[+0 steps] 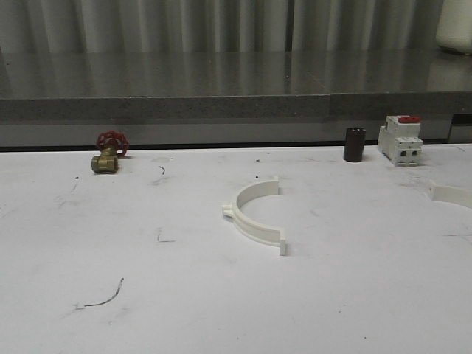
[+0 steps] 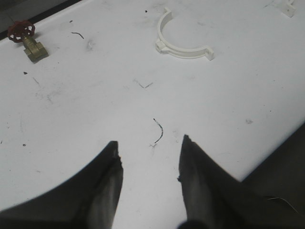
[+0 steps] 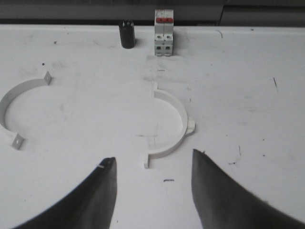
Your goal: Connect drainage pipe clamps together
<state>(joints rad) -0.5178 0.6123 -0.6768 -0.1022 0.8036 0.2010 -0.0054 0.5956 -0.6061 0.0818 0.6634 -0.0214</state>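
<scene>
Two white half-ring drainage pipe clamps lie flat on the white table, apart from each other. One clamp [image 1: 254, 214] is at the table's middle, its open side facing right; it also appears in the left wrist view [image 2: 183, 43] and the right wrist view [image 3: 19, 102]. The other clamp [image 1: 451, 193] lies at the right edge, cut off by the frame. In the right wrist view this second clamp [image 3: 174, 124] sits just ahead of my right gripper [image 3: 153, 156], which is open and empty. My left gripper [image 2: 149, 140] is open over bare table, well short of the middle clamp.
A brass valve with a red wheel [image 1: 109, 151] stands at the back left. A black cylinder [image 1: 354, 144] and a white breaker with a red switch [image 1: 400, 139] stand at the back right. A grey ledge [image 1: 221, 107] runs behind the table.
</scene>
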